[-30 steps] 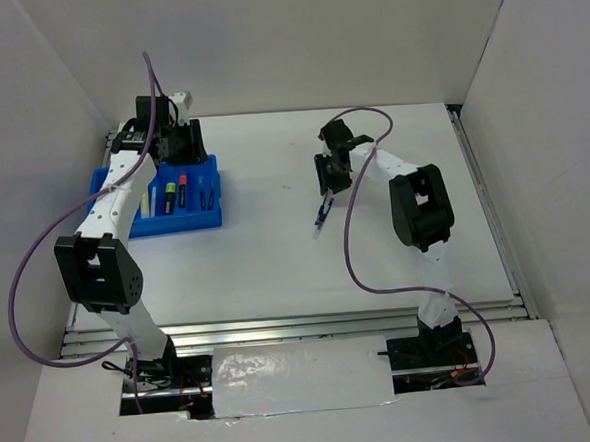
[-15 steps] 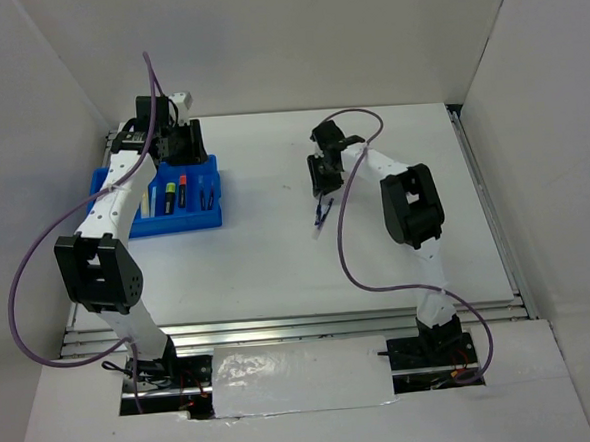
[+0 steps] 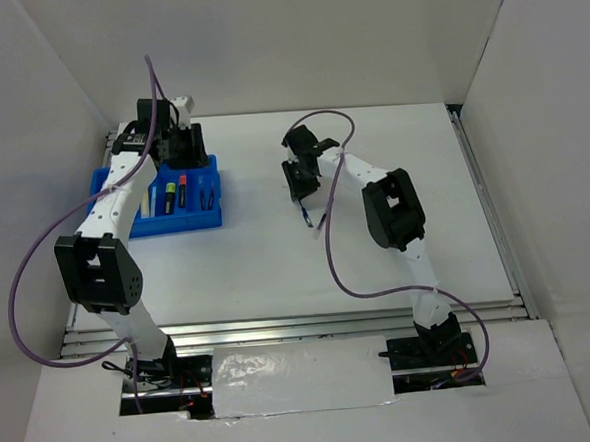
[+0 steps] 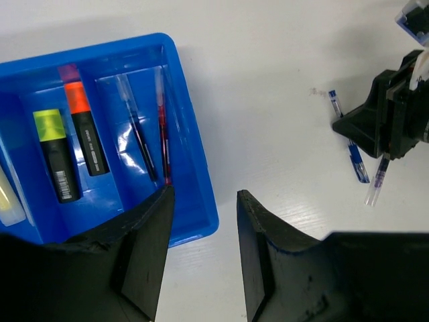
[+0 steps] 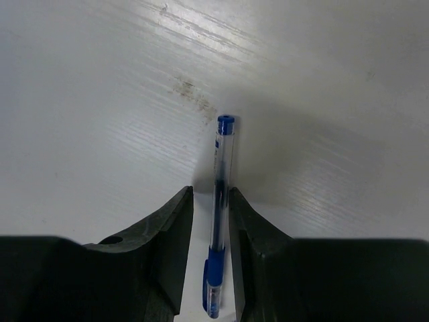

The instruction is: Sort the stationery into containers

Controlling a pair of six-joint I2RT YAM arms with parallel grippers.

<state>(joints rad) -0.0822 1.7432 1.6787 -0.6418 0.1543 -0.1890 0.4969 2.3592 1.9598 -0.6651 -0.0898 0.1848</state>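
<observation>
Our right claw [image 5: 209,221] stands narrow astride the blue pen [image 5: 219,201] lying on the table [image 5: 100,100], not clearly pinching it. We judge the pen light, stiff and slick; mid-barrel is the place to grip. Our left claw [image 4: 204,221] hangs part-open, empty, over the tray [image 4: 194,201], which holds two highlighters [image 4: 86,131] and two thin pens [image 4: 137,134].

a lab test cell: white panel walls [image 3: 284,41] enclose a white table [image 3: 277,252].
</observation>
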